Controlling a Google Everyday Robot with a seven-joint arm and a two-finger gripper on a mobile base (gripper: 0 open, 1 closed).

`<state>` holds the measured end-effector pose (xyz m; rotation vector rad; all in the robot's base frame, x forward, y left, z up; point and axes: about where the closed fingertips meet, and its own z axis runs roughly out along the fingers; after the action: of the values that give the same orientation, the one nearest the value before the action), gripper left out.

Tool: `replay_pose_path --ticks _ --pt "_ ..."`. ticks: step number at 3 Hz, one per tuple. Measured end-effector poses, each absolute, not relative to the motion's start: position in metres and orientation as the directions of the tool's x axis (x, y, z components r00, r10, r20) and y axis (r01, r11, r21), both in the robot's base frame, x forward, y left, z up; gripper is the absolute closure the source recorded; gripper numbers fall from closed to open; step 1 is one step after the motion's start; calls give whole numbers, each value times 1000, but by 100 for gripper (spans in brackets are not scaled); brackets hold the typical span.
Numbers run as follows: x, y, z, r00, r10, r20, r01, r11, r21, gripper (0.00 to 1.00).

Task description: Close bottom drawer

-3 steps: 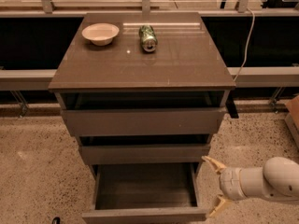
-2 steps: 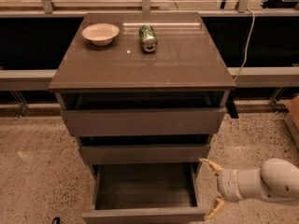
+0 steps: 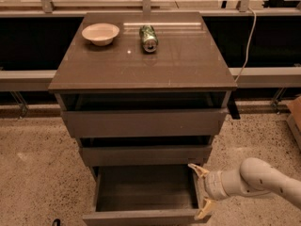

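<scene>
The bottom drawer (image 3: 141, 216) of a grey-brown cabinet is pulled far out, its shallow box open and empty inside. Its flat front panel lies at the lower edge of the view. My gripper (image 3: 201, 191) sits at the drawer's right side wall, near the front corner, on a white arm coming from the right. Its two yellowish fingertips (image 3: 196, 170) are spread apart, one up by the middle drawer, one down by the front panel. It holds nothing.
The middle drawer (image 3: 146, 154) and top drawer (image 3: 143, 122) stand slightly ajar above. On the cabinet top (image 3: 178, 60) are a white bowl (image 3: 100, 33) and a green can (image 3: 148, 37) lying on its side. Speckled floor surrounds the cabinet; a cable hangs at the right.
My gripper has shifted slightly left, closer to the drawer's right side. The drawer has not visibly moved.
</scene>
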<state>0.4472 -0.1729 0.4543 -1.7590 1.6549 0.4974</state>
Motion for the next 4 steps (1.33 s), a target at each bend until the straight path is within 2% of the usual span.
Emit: replay_pose_path --ticks 1,3,4 --pt "451 -163 402 130 -712 -690 -978 24 -209 0" --pt "446 -153 327 155 -778 -609 -976 -24 -218 0" --pt "438 -142 294 188 -759 -623 -975 -70 -210 0"
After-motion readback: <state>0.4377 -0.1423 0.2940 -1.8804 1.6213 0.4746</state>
